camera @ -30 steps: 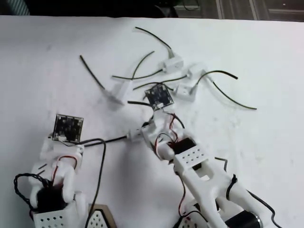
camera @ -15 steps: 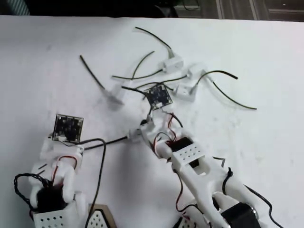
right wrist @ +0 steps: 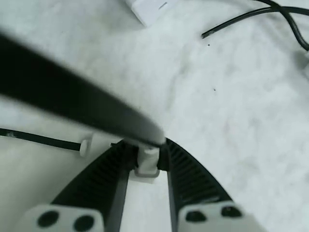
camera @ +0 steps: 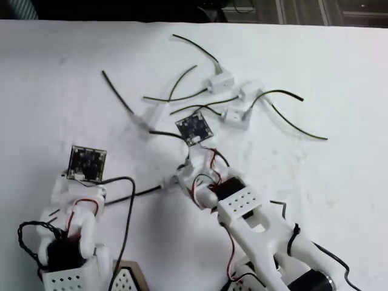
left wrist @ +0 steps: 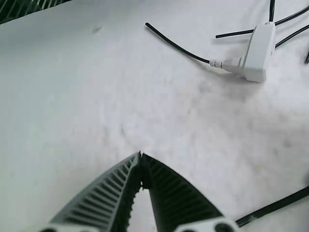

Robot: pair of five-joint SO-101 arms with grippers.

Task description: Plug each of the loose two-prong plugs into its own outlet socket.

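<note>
Right gripper shifted sideways; plug clamped between its jaws.

Fingers pressed together, white socket beyond

Seen from above, from the right tool outlet sockets and loose cords crowd 11 to 2 o'clock, the left arm blocks 8 to 9, and bare desk lies open at 3 and 10.

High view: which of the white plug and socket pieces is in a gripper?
The plug clamped in the right gripper, nearest the arms; most of the other white pieces lie loose farther back.
</note>
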